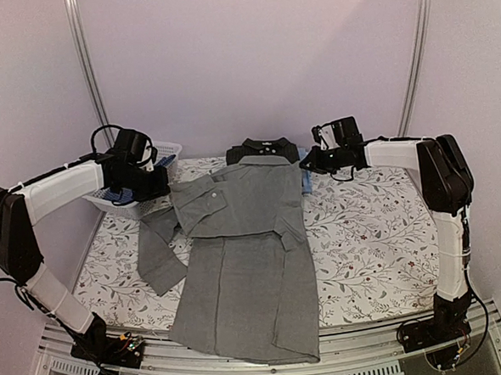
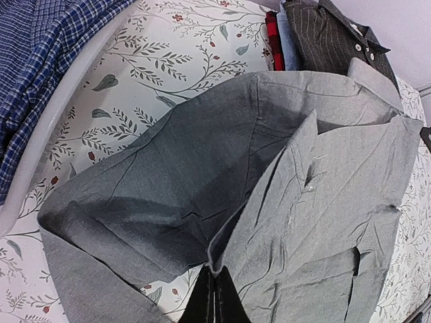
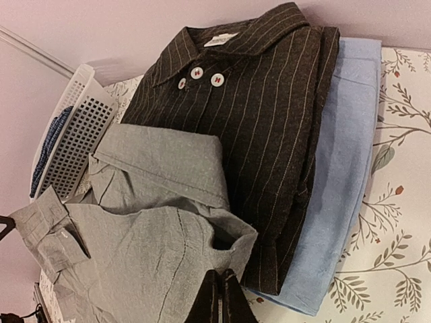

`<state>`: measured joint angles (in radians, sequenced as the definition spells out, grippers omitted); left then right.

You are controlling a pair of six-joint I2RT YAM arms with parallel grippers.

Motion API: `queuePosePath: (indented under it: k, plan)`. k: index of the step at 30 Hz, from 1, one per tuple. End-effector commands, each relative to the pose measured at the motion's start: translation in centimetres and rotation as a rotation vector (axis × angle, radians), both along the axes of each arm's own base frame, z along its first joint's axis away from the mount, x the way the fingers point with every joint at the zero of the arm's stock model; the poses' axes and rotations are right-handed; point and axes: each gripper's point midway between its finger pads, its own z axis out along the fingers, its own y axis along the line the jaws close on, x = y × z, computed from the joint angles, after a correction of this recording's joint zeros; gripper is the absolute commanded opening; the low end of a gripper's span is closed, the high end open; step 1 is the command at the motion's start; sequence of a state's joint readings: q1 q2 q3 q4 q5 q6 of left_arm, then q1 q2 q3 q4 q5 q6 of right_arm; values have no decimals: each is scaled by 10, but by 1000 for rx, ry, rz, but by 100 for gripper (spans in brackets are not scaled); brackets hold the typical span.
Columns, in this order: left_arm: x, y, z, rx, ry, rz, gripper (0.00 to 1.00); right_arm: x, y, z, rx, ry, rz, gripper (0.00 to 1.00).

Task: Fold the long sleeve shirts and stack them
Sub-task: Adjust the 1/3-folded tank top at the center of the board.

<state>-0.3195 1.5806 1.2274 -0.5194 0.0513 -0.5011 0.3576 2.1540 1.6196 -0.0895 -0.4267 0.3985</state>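
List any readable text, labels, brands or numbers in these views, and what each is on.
No text can be read in any view.
The neck label inside the collar of the dark striped shirt has print too small to read.
The red tag at that shirt's edge has no legible print.
Nothing printed shows on the grey shirt, the light blue shirt or the white basket.

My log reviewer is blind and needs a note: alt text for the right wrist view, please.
The right gripper pinches a folded edge of the grey shirt at bottom centre. Behind it, a folded dark pinstriped shirt with pale buttons lies on a folded light blue shirt; a white lattice basket stands far left.
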Motion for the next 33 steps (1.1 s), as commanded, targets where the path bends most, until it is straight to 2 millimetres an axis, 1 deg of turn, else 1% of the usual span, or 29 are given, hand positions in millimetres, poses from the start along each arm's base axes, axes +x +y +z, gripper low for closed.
queuePosePath:
  k: [1, 4, 6, 9, 10, 11, 12, 18, 20, 21, 22, 23, 25, 26, 28, 30, 31, 32, 33]
  plan:
    - [-3, 1, -1, -6, 6, -4, 0, 18, -2, 12, -13, -49, -22, 0]
    - [-7, 3, 3, -4, -1, -3, 0, 26, -6, 21, -55, -85, -38, 0]
    - [-8, 7, 8, 8, -13, 13, 0, 31, -9, 24, -84, -105, -54, 0]
    - [-9, 13, 12, 32, -30, 30, 0, 36, -12, 24, -114, -118, -58, 0]
    - [-10, 14, 12, 35, -28, 30, 0, 37, -12, 22, -121, -118, -55, 0]
    - [-8, 20, 12, 58, -29, 49, 0, 38, -11, 21, -123, -116, -54, 0]
    - [-8, 22, 10, 69, -25, 52, 0, 38, -11, 16, -126, -108, -52, 0]
    - [-4, 28, -3, 111, 12, 70, 0, 38, -10, -1, -136, -78, -48, 0]
    - [-1, 29, -9, 122, 21, 70, 0, 38, -11, -4, -144, -74, -47, 8]
    - [1, 30, -13, 128, 29, 70, 0, 38, -11, -3, -146, -75, -46, 18]
    - [3, 30, -16, 130, 38, 65, 0, 37, -12, -1, -149, -75, -45, 26]
    - [4, 28, -19, 130, 44, 56, 0, 36, -13, 1, -152, -74, -46, 32]
    - [7, 24, -22, 120, 50, 44, 0, 31, -15, 12, -169, -81, -52, 41]
    - [7, 23, -23, 115, 52, 39, 0, 28, -18, 14, -182, -78, -60, 46]
    - [9, 19, -22, 100, 45, 29, 0, 17, -19, 21, -192, -74, -63, 52]
    - [11, 17, -19, 88, 33, 23, 0, -1, -16, 34, -182, -76, -52, 54]
    - [13, 16, -16, 84, 24, 23, 0, -12, -13, 31, -182, -58, -44, 55]
    - [13, 11, -14, 63, 20, 7, 0, -24, -9, 38, -178, -60, -32, 56]
    - [14, 7, -12, 52, 13, -5, 0, -35, -4, 35, -184, -48, -21, 56]
